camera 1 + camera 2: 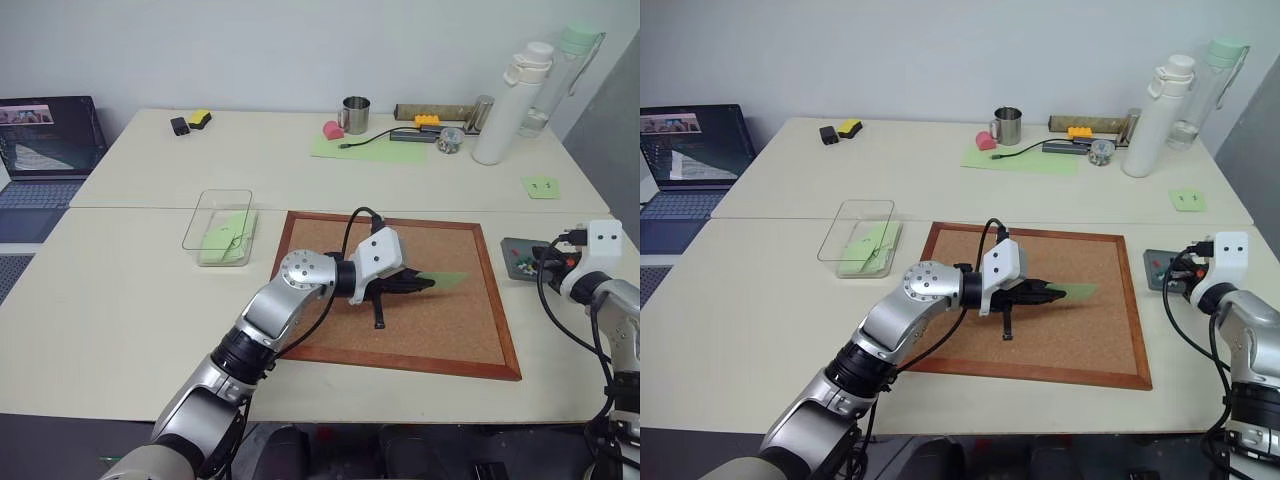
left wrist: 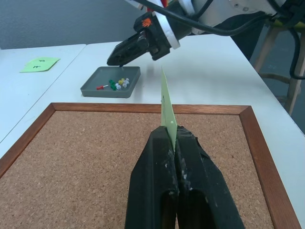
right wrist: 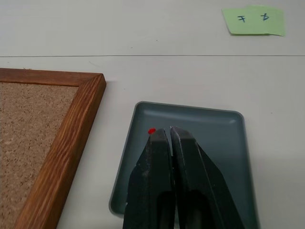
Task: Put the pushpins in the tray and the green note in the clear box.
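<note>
The left tool point(image 2: 175, 143) has the green note point(image 2: 167, 107) pinched by one edge, fingers clamped tight on it, and the paper stands on edge above the corkboard point(image 1: 440, 330) at frame centre. In the head views the note pokes out past the fingertips as a thin green sliver, mid-board, right of centre. It is a featherweight thing, thin and floppy: from the wrist view it holds straight only because it is gripped edge-on, and I judge any quick swing could make it flap or slide out. An edge grip like this one is the sensible hold, since a flat sheet on cork offers little else to grab.

Over at the right edge of the frame, the right tool point(image 3: 170, 131) hangs over the tray point(image 3: 224, 138), its fingers all but together with just a slit between them. A tiny red pin point(image 3: 151, 130) shows right by the fingertip. Whether it is still pinched or already lying in the tray, I cannot tell. The left wrist view shows a little heap of pins point(image 2: 118, 84) in that tray, green, white, yellow and red. Those are hard, tiny, round-headed and sharp, so they are likely to roll or skitter, best taken by the head.

The clear box point(image 1: 203, 216) waits left of the board, centre-left of the frame, with pale green paper already inside.
</note>
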`<action>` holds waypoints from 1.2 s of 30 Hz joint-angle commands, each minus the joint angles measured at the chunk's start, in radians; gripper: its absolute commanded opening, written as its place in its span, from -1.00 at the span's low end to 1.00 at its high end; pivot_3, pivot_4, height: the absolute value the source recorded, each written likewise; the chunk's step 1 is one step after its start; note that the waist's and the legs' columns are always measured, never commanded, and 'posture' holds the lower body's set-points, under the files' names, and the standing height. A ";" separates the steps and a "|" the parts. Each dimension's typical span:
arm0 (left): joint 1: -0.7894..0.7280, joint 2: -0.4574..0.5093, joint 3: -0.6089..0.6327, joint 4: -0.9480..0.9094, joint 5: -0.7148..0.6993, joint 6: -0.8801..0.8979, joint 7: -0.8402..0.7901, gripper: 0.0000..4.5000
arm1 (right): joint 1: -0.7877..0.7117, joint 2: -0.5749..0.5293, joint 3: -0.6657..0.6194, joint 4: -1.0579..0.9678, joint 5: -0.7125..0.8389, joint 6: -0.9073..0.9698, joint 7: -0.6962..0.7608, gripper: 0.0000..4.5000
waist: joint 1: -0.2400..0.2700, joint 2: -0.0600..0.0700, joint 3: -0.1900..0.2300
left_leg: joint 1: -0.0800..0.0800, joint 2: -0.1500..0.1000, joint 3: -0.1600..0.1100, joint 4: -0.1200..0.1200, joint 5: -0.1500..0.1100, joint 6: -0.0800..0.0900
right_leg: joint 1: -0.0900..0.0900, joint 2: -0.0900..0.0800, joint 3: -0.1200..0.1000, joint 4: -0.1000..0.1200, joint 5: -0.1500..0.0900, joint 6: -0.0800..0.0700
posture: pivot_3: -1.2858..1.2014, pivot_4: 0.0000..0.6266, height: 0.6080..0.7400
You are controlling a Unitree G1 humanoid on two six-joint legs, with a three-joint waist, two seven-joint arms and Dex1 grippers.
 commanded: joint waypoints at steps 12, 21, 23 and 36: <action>0.007 -0.017 0.060 -0.068 -0.034 0.096 0.032 -1.00 | 0.015 -0.026 -0.020 -0.013 0.012 -0.106 0.023 0.11 | 0.000 0.000 0.000 | 0.000 0.000 0.000 0.001 0.000 0.000 | 0.000 0.000 0.000 0.001 0.000 0.000 | 0.03 -0.52 1.00; -0.006 0.077 0.351 -0.085 -0.084 0.255 0.222 -1.00 | 0.236 -0.069 0.087 -0.583 0.177 0.000 0.200 0.11 | -0.008 0.001 0.000 | 0.001 0.002 -0.001 0.000 0.000 0.000 | 0.000 0.001 -0.001 0.002 0.000 0.000 | 0.03 -0.52 1.00; -0.013 0.107 0.437 -0.086 -0.075 0.277 0.304 -1.00 | 0.224 -0.067 0.098 -0.698 0.259 0.076 0.190 0.11 | -0.010 0.001 0.001 | 0.001 0.002 -0.002 0.001 0.000 0.000 | 0.000 0.001 -0.001 0.004 0.000 0.000 | 0.03 -0.52 1.00; 0.103 0.115 0.643 -0.150 0.054 0.323 0.733 -1.00 | 0.024 0.041 0.232 -0.941 0.592 0.315 -0.024 0.11 | 0.019 -0.006 0.002 | -0.002 0.002 -0.006 0.002 0.000 0.000 | 0.000 -0.003 -0.007 0.004 0.000 0.000 | 0.03 -0.52 1.00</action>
